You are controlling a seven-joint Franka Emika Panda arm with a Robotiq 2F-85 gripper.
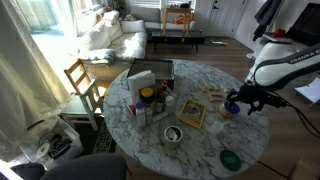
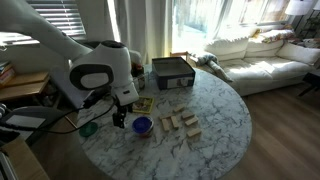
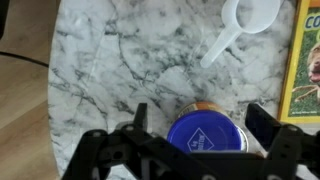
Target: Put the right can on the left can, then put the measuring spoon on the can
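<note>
- Marble table: round, white with grey veining; it carries all the items below.
- Arm: white, reaching down over the table edge in both exterior views.
- Box: dark and open-topped, at the far side of the table from the arm.
- Gripper: lowered over the right can, fingers spread wide apart with nothing clamped. Both are above the can, a little to one side of it.
- Book: yellow cover, flat on the table, only its edge in the wrist view.
- Left can: shiny silver, upright near the table's middle, well apart from the right can.
- Right can: blue top, yellowish side, upright on the marble.
- Green disc: flat, near the table edge.
- Measuring spoon: whitish, lying on the marble near the right can, beside the book, apart from both.
</note>
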